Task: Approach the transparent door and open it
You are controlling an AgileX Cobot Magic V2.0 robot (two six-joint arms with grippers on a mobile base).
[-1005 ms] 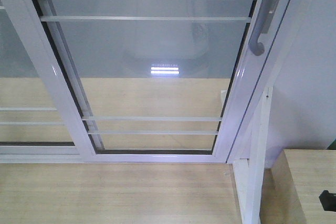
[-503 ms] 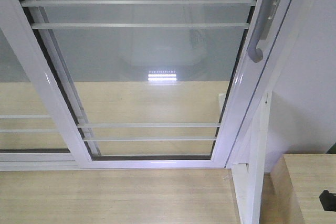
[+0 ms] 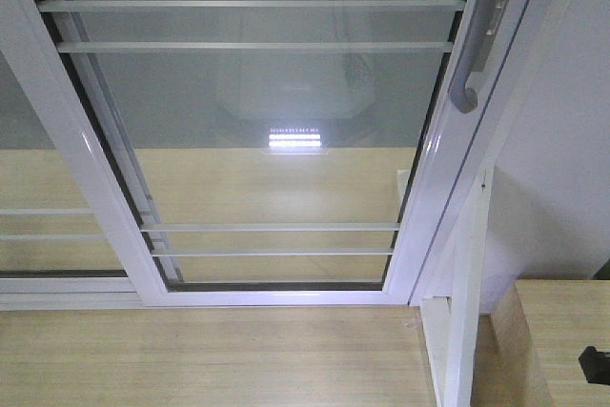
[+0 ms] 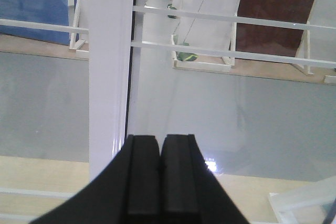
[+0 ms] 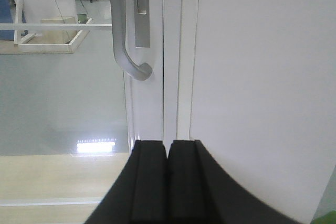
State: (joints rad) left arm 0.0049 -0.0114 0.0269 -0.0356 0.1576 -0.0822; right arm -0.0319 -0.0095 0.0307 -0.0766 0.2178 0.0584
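The transparent door (image 3: 257, 121), smooth glass crossed by thin bars, stood before me. Below its curved silver handle (image 5: 125, 40), my right gripper (image 5: 168, 150) had its black pads pressed together, as did my left gripper (image 4: 160, 145).

Looked like some indoor lab or test hall to me: pale wood-look floor (image 3: 210, 359), plain white wall (image 3: 562, 140), and through the transparent door (image 3: 267, 121) a grey floor (image 4: 236, 119) with bare white frames (image 4: 202, 66) and a blue panel (image 4: 31, 9).
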